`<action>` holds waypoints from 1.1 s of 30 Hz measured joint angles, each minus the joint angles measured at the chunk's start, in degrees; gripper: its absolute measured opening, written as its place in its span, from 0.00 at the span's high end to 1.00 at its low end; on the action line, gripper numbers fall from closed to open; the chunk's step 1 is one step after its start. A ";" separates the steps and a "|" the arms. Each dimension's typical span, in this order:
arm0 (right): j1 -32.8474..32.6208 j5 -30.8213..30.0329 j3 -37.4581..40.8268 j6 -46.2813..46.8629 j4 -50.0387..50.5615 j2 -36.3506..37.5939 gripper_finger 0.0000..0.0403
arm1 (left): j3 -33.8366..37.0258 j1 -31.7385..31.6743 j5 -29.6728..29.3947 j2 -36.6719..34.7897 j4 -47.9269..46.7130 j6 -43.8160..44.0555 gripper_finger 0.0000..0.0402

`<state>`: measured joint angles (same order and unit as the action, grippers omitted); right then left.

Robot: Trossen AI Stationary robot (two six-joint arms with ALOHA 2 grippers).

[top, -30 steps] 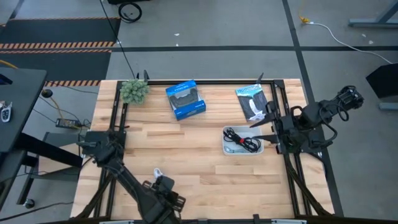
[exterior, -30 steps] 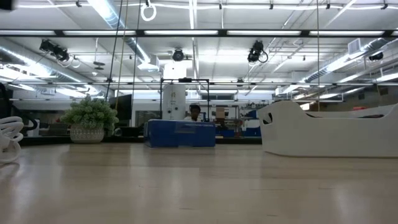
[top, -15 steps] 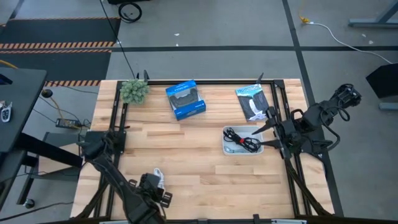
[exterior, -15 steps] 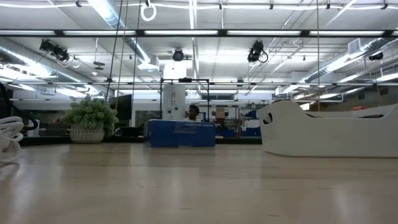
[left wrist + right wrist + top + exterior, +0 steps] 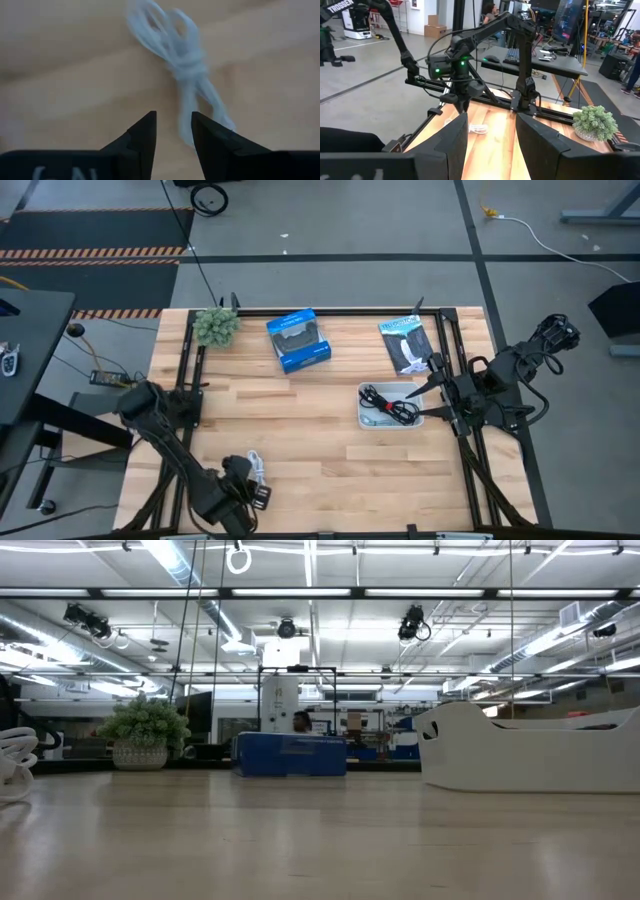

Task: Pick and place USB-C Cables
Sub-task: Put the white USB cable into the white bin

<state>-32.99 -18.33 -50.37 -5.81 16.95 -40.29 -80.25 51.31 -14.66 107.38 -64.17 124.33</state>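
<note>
A white bundled USB-C cable (image 5: pixel 256 467) lies flat on the wood near the table's near-left corner; it shows at the left edge of the low view (image 5: pixel 12 766). My left gripper (image 5: pixel 248 486) hovers just on its near side, open, and the bundle (image 5: pixel 185 65) lies ahead of my fingertips (image 5: pixel 172 121). A black cable with red (image 5: pixel 392 404) and a pale one lie in the white tray (image 5: pixel 364 418) on the right. My right gripper (image 5: pixel 428 398) waits open at the tray's right side (image 5: pixel 492 132).
A blue box (image 5: pixel 298 339) and a small potted plant (image 5: pixel 215 326) stand along the far edge. A flat black-and-white packet (image 5: pixel 405 342) lies far right, just beyond the tray. Bare wood stretches between the white cable and the tray. People show in the room beyond.
My left arm has swung toward the table's left, carrying its gripper a little left and lower, off the white cable. The cable has stayed where it was. My right gripper has shifted only slightly beside the tray.
</note>
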 joint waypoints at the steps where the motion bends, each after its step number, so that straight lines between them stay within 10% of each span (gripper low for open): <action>1: 0.00 0.00 0.00 0.03 0.00 0.02 0.57 | 1.47 -0.08 0.02 -0.90 3.46 0.00 0.69; 20: 0.00 -0.24 0.00 1.18 1.26 -1.03 0.57 | 4.29 -8.76 1.19 3.20 10.50 -9.38 0.31; 33: 0.00 -0.24 0.00 1.70 2.47 -1.01 0.57 | 4.29 -10.43 4.92 5.87 10.84 -15.79 0.61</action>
<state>-32.99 -18.57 -50.37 -4.11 19.42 -41.30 -75.96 40.88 -9.74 113.25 -53.33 108.54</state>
